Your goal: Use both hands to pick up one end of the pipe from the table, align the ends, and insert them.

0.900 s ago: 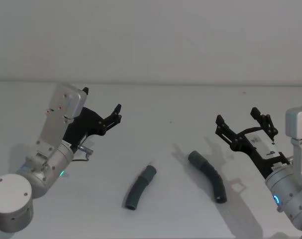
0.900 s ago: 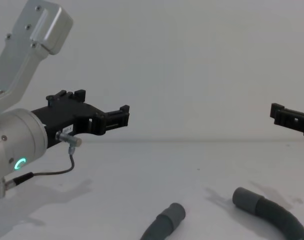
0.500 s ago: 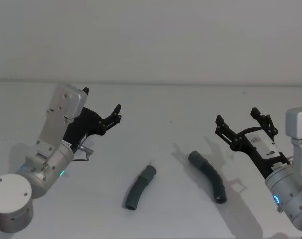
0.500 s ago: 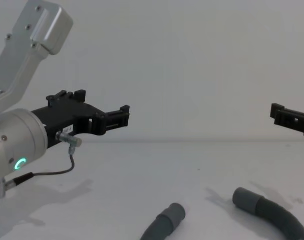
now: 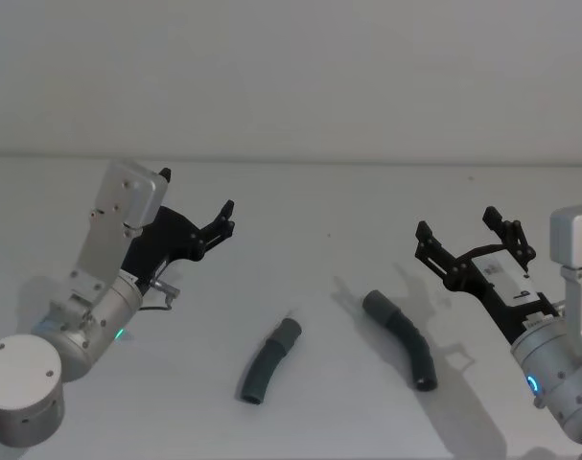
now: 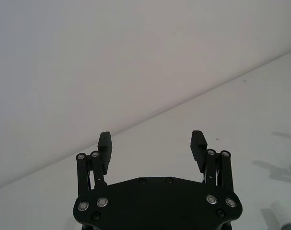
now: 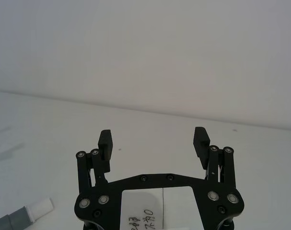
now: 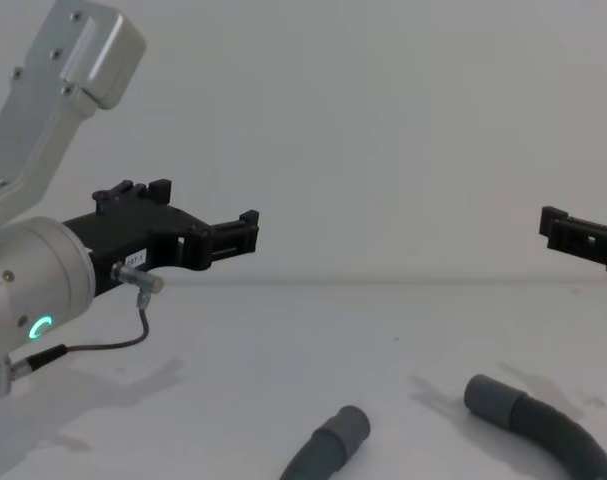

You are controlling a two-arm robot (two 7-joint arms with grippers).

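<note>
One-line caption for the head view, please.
Left gripper and right gripper hover open over the table; two pipe sections lie apart between them, ungrasped.

Both arms raised, left gripper jaws apart, right gripper jaws apart

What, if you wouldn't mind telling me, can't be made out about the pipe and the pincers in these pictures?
- Chest view: the left pipe section and the right pipe section lose their near ends to the lower edge.
- Chest view: the right pincer is mostly cut off by the right edge.
- Right wrist view: the whitish spigot has its hose cut off at the corner.
</note>
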